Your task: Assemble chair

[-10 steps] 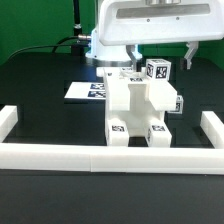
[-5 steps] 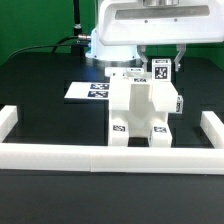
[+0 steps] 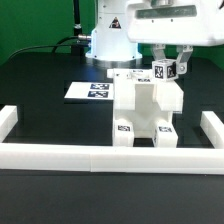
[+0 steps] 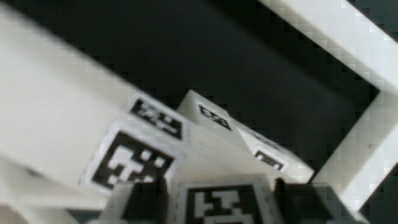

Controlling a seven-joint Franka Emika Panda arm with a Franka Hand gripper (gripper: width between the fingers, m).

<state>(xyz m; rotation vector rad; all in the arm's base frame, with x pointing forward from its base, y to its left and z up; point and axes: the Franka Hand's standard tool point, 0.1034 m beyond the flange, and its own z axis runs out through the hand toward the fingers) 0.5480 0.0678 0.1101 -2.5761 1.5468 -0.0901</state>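
Note:
The white chair assembly stands on the black table, blocky legs down, with marker tags on its feet and side. My gripper is above its upper corner on the exterior view's right, shut on a small tagged white block at the top of the assembly. In the wrist view the tagged block sits between my two dark fingers, and the chair's white tagged surfaces stretch away beyond it.
The marker board lies flat behind the chair on the exterior view's left. A long low white border rail runs along the front, with raised ends at both sides.
The chair assembly and my gripper have shifted toward the exterior view's right, and the arm's body has moved right with them.

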